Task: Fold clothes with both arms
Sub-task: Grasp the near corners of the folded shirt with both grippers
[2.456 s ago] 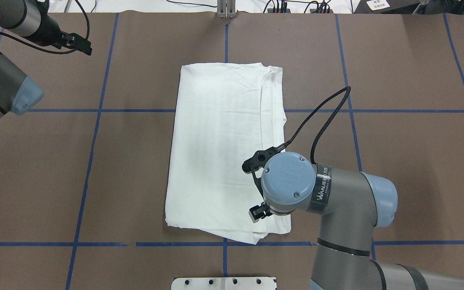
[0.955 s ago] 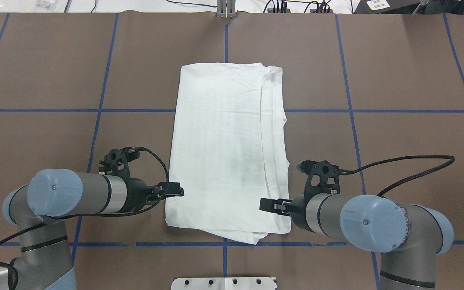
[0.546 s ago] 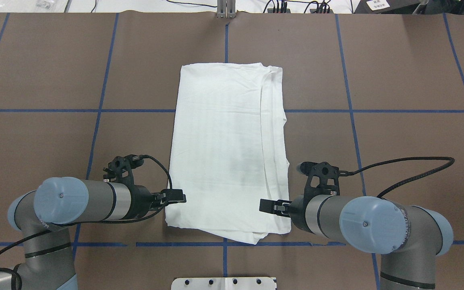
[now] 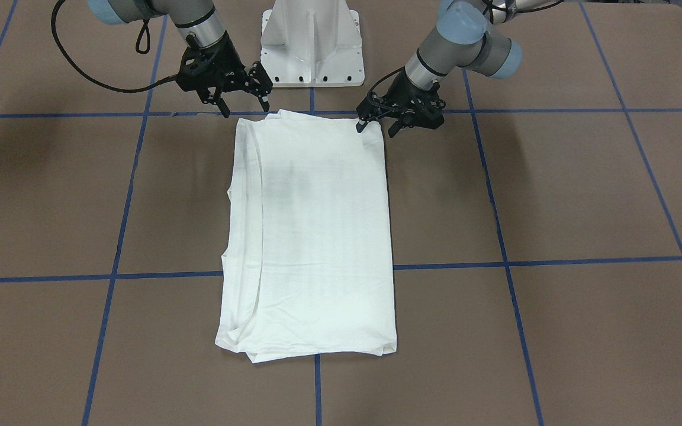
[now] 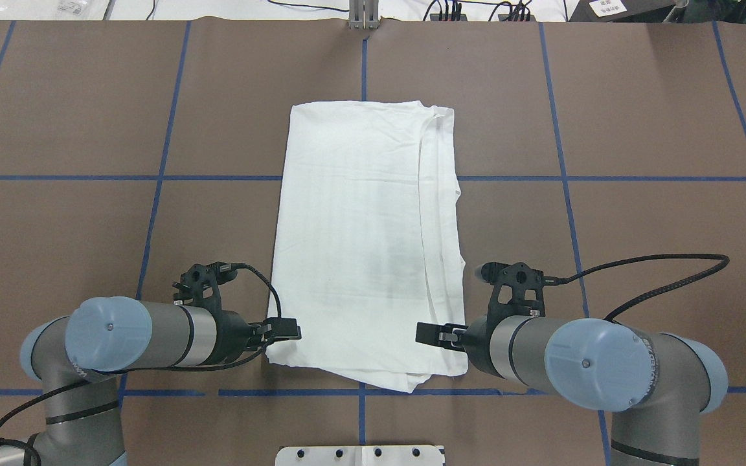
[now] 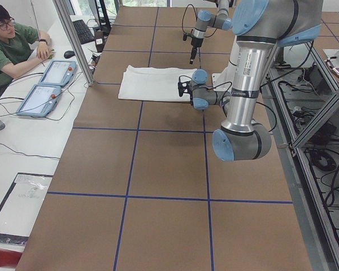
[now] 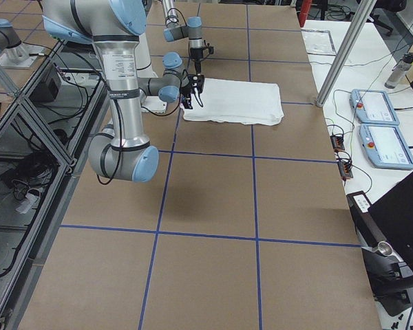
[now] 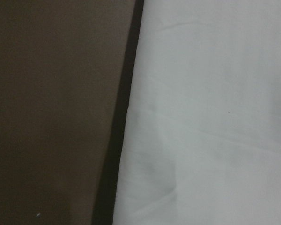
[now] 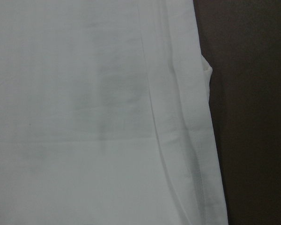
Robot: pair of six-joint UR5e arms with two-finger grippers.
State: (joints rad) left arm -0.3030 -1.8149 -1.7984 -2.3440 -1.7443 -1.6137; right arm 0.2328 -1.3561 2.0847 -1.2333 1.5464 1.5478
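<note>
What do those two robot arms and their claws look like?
Both are silver-grey tubes with light-blue round joint caps: the left arm and the right arm. The black two-finger left claw and right claw each trail a braided black cable.

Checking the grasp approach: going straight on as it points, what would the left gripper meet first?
Most likely the white T-shirt, at its near left corner: the left gripper, open, points down and inward at that edge. Its height is unclear.
</note>
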